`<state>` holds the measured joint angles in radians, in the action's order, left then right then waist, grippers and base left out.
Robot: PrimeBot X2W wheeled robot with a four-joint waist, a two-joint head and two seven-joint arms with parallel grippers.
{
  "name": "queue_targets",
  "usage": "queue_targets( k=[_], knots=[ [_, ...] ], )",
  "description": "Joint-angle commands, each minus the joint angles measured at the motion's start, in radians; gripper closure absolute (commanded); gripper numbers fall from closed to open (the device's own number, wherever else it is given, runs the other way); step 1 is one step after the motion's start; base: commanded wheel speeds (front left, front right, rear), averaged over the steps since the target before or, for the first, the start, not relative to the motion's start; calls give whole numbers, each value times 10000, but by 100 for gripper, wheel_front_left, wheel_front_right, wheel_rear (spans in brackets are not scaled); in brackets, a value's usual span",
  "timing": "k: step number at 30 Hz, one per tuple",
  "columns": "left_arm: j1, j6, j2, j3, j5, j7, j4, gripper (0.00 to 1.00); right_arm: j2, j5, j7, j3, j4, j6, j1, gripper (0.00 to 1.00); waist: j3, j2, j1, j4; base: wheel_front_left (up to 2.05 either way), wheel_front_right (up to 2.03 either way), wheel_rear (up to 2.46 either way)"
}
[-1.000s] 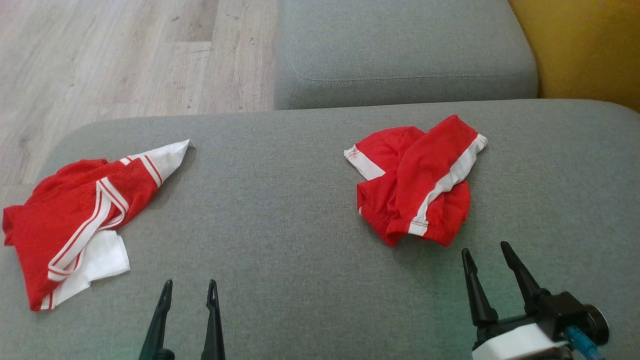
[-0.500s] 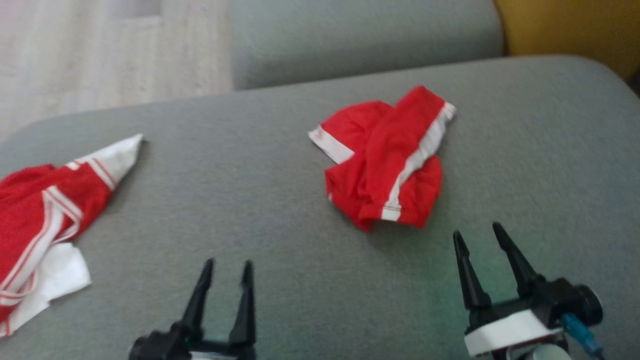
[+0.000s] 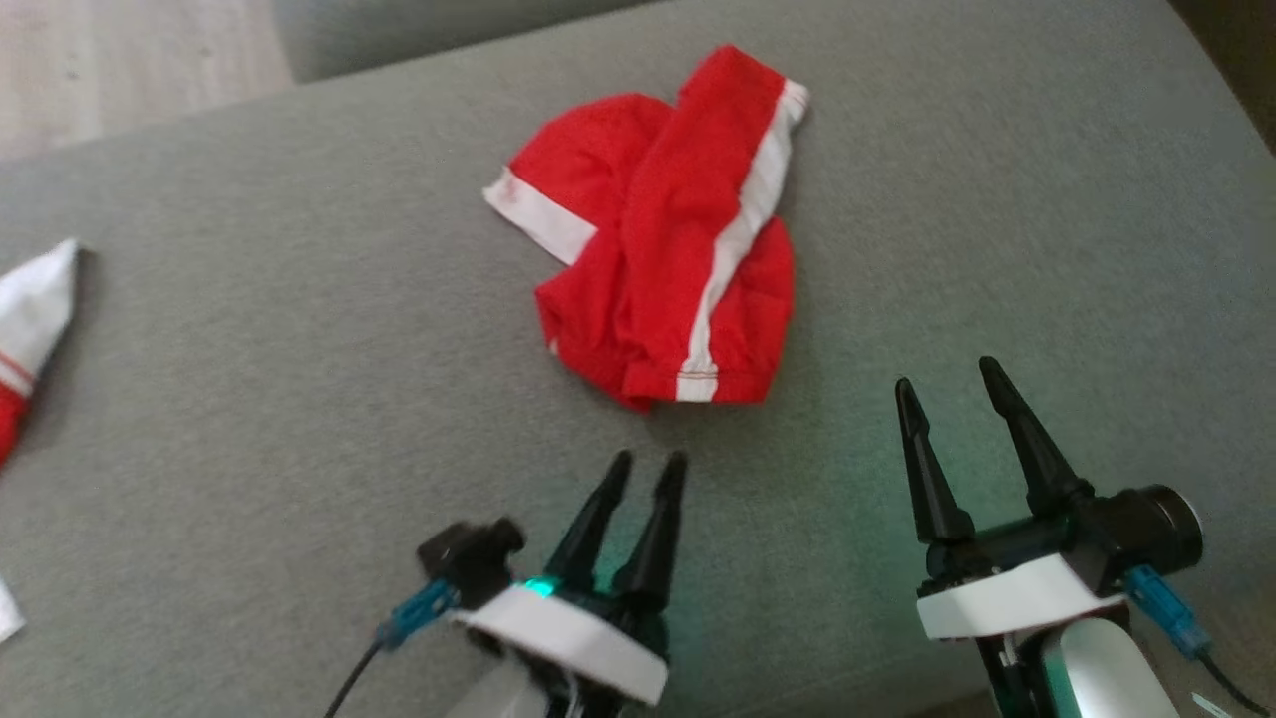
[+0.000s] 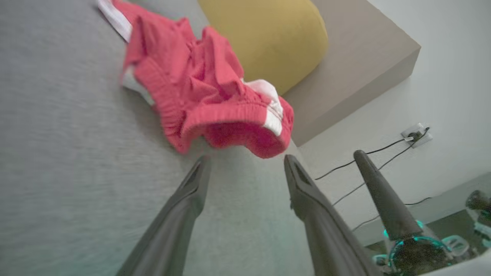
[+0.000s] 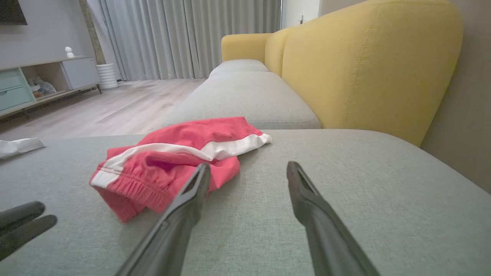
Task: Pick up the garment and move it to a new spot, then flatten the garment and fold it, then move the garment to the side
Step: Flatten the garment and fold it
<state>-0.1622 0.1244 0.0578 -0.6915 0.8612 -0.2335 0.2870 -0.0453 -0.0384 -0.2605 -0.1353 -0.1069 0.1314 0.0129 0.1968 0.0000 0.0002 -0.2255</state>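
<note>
The garment (image 3: 658,239) is a pair of red shorts with white side stripes, lying crumpled on the grey sofa seat (image 3: 299,399). My left gripper (image 3: 646,461) is open just short of the garment's near hem, fingers pointing at it and apart from it. In the left wrist view the garment (image 4: 199,92) lies right beyond the open left gripper (image 4: 246,158). My right gripper (image 3: 945,374) stands open to the right of the garment, holding nothing. In the right wrist view the garment (image 5: 172,161) sits left of and behind the open right gripper (image 5: 248,165).
A second red and white piece of clothing (image 3: 30,309) lies at the seat's left edge. A yellow backrest (image 5: 364,69) rises on the right. Beyond the seat are another grey cushion (image 5: 241,92) and a wooden floor (image 5: 115,107).
The head camera has turned and tipped down, so the whole picture shifted. My left gripper has come in to the right, close to the garment's near hem. Both grippers stayed open.
</note>
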Motion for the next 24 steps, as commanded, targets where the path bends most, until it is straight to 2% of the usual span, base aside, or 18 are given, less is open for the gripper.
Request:
queue_targets(
  k=[1,5,9,17,23,24],
  knots=[
    [-556,59,-72,-93,455,82,-218,0,-49,-18,-13,-243,371,-7,353,0,409,0,-2,-415,0,0,0],
    [-1280,60,178,-941,1483,203,-171,0,-49,-50,-13,-223,442,-7,466,0,675,0,-2,-702,0,0,0],
    [-1785,61,450,-1221,1959,-40,-18,0,-49,-70,-13,-193,483,-7,504,0,832,0,-2,-870,0,0,0],
    [-2194,62,545,-863,2312,-274,23,0,-49,-37,-13,-183,477,-7,473,0,900,0,-2,-944,0,0,0],
    [-2195,62,420,-402,2019,-280,-294,0,-49,11,-13,-242,469,-7,510,0,946,0,-2,-885,0,0,0],
    [-2186,62,406,-345,1943,-281,-291,63,-49,13,-13,-243,470,-7,516,0,954,0,-2,-874,0,0,0]
  ],
)
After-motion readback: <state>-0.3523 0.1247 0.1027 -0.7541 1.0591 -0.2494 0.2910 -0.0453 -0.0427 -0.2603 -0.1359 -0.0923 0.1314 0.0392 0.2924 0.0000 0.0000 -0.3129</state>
